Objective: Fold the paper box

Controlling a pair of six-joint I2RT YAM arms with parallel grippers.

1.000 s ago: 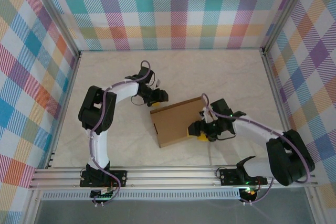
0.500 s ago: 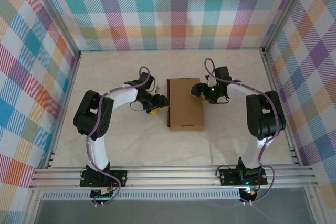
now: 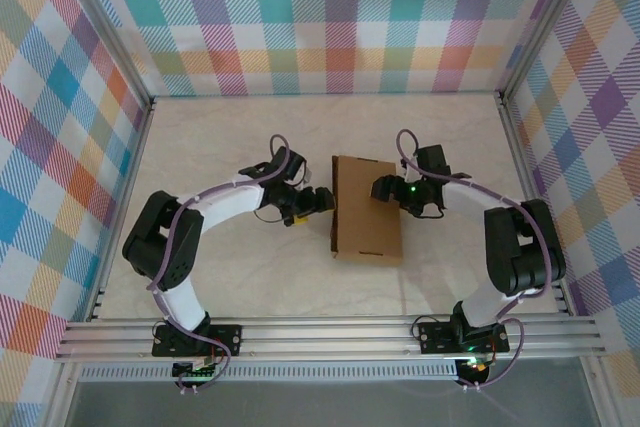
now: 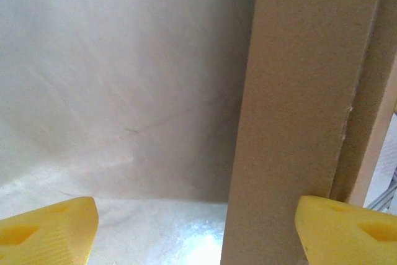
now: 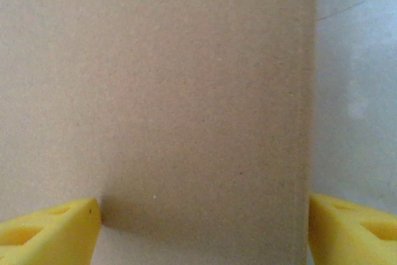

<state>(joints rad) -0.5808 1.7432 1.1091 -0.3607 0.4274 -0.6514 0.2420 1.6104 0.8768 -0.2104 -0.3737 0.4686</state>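
The paper box [image 3: 366, 215] lies shut on the table as a flat brown cardboard block, long side running near to far. My left gripper [image 3: 320, 200] is low at the box's left side, open. In the left wrist view the box's side wall [image 4: 298, 110] stands just inside the right fingertip [image 4: 347, 228], and bare table lies across the rest of the gap [image 4: 197, 231]. My right gripper [image 3: 381, 189] hovers over the far right part of the lid, open. Plain cardboard [image 5: 186, 91] fills the span between its yellow fingertips [image 5: 201, 228].
The pale marbled table [image 3: 230, 277] is walled by checked panels on three sides with metal posts at the corners. An aluminium rail [image 3: 320, 332] carrying both arm bases runs along the near edge. The right arm's elbow [image 3: 520, 247] stands near the right wall.
The box has turned from a slant to almost straight and moved farther from the rail. The right gripper went from its near edge to the far right. The left jaws have opened wider.
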